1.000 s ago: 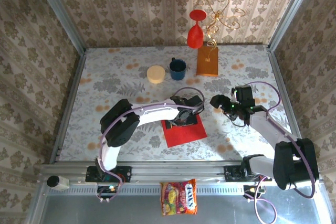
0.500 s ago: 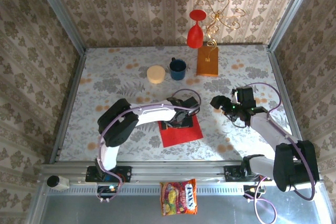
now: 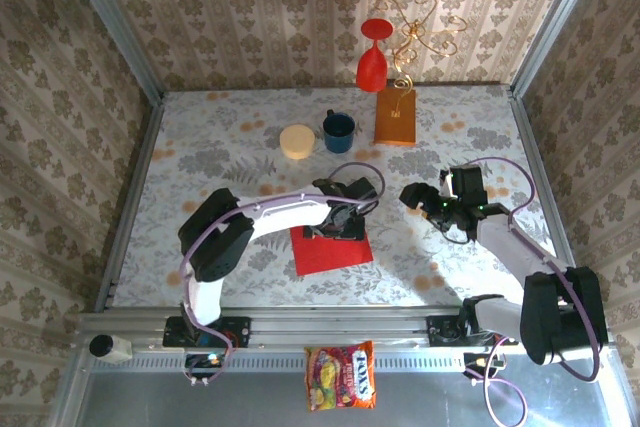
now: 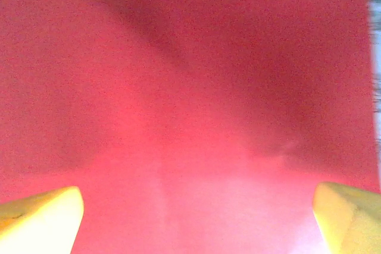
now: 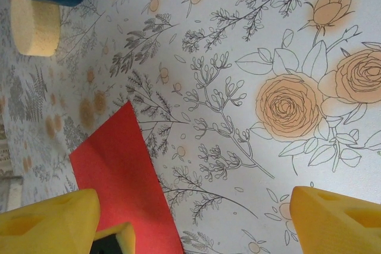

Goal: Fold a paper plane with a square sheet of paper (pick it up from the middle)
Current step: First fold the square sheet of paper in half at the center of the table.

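On the worktop (image 3: 200, 147), nearward of the mug (image 3: 338, 131), paper (image 3: 322, 255) lies flat, unfolded. Left tool (image 3: 338, 225), wide open, sits low over its mug-side half; nearer arm. Judged: sheet's middle lies just nearward of it. Right tool (image 3: 415, 195), open and empty, stands rightward, apart.

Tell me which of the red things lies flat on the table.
The sheet of paper, lying flat on the table under the left gripper. The other red thing, the wine glass, stands upright at the back.
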`<state>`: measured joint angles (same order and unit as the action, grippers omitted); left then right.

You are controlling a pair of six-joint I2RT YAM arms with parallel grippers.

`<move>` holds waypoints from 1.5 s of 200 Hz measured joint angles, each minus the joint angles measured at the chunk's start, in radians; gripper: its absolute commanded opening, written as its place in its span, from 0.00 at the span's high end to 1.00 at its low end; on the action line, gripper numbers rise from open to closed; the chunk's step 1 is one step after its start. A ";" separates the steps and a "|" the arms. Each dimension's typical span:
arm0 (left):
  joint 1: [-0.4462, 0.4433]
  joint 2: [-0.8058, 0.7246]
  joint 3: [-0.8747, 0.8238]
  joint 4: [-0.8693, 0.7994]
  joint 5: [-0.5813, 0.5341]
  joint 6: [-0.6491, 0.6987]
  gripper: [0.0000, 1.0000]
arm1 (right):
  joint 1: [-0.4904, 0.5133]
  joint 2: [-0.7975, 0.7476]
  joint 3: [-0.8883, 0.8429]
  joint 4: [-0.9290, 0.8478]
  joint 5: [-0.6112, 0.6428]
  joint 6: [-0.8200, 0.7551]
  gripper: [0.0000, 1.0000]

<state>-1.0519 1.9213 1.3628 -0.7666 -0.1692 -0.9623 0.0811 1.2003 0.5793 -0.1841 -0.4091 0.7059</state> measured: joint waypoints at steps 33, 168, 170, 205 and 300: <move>-0.009 0.017 0.004 -0.003 -0.008 -0.054 0.00 | 0.000 0.007 0.000 0.000 -0.015 -0.005 0.15; -0.004 0.019 -0.079 0.057 -0.003 -0.189 0.11 | 0.000 0.004 0.000 -0.001 -0.019 -0.027 0.15; -0.004 0.018 -0.080 0.058 -0.003 -0.190 0.12 | 0.000 0.004 0.000 -0.001 -0.019 -0.027 0.15; -0.001 -0.003 -0.116 0.087 -0.018 -0.197 0.29 | 0.000 0.002 0.000 -0.005 -0.019 -0.027 0.15; -0.003 -0.071 -0.170 0.156 -0.057 -0.109 0.85 | -0.005 0.001 0.000 -0.007 -0.018 -0.031 0.15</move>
<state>-1.0554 1.8500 1.1931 -0.6109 -0.2264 -1.0710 0.0765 1.2015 0.5793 -0.1913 -0.4274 0.6754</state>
